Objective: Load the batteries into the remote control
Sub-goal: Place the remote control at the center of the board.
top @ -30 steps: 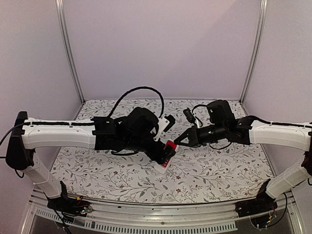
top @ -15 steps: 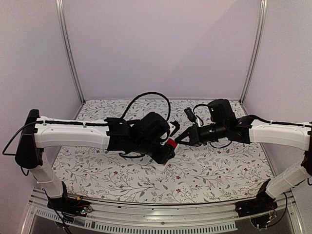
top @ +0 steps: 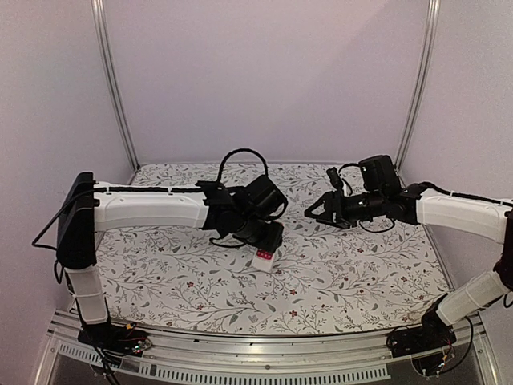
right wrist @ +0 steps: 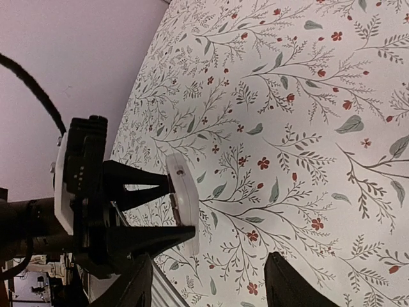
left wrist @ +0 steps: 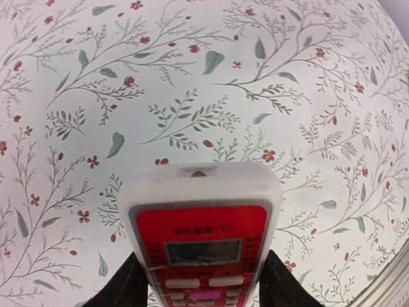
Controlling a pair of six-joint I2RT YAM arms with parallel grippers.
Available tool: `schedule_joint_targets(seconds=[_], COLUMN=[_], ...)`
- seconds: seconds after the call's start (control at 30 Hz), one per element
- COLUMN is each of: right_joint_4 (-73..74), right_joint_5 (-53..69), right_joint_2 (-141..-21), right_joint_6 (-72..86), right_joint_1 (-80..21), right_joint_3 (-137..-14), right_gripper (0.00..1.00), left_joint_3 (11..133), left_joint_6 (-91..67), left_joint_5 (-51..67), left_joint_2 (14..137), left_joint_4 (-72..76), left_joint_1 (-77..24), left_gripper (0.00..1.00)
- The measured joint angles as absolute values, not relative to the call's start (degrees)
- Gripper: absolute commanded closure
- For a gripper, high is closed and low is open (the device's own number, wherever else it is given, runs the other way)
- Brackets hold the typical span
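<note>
Pale lilac walls and aluminium posts (top: 112, 80) stand behind a table (top: 160, 281) covered in a white cloth printed with grey twigs and small red flowers. In the top view the left arm (top: 152, 212) stretches from the left edge to the middle of the frame. The right arm (top: 457, 212) comes in from the right edge, its black tip pointing left and standing well apart from the other arm's tip.

The remote control (top: 264, 258) shows just below the centre of the top view, a small white body with a red face, gripped by the left jaws. In the left wrist view it fills the bottom centre, red button face and small grey screen turned to the camera. The two black fingers (left wrist: 128, 288) press against its long sides, so the left jaws are closed partway on it. Its rounded white end points up the frame, over the cloth. Whether it touches the table cannot be told.

The right wrist view shows the remote control (right wrist: 183, 198) edge-on at the left of the frame, clamped between those same fingers. The right jaws stand apart at the bottom edge of that view, their fingers (right wrist: 137, 284) dark and blurred, with only patterned cloth between them and nothing held.
</note>
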State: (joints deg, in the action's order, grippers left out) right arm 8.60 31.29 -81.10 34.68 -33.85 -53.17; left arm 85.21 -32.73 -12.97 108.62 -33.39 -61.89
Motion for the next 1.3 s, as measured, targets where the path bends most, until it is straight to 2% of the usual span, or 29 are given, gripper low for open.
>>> schedule_joint_targets(seconds=[0.23,0.53,0.9,1.13,1.3], right_joint_4=[13.3,16.6,17.8,18.9,19.7], right_joint_5=[26.2,23.8,23.0,22.8,22.4], right_joint_2=[-75.9,-75.0,-74.5,-74.1,-73.6], right_joint_6=[29.9,26.9,25.1,24.5,24.1], right_joint_1=[-32.7,-32.7,-32.7,-32.7,-32.7], right_joint_3=[-52.0,-49.6,-49.4,-49.4,-49.4], right_gripper=[0.35,0.34,0.33,0.32,0.22], left_joint_3=[90.7,101.0,103.7,103.7,103.7], left_joint_6=[-39.0,-39.9,-40.8,-41.8,-40.4], left_joint_5=[-13.1,-14.7,-13.8,-14.0,-13.9], left_joint_2=[116.4,126.0,130.9,131.4,131.6], left_joint_4=[-39.5,-44.9,-45.4,-45.5,-46.0], left_joint_1=[-53.5,-50.3,-48.5,-48.4,-48.4], left_gripper=[0.69,0.67,0.51,0.30,0.10])
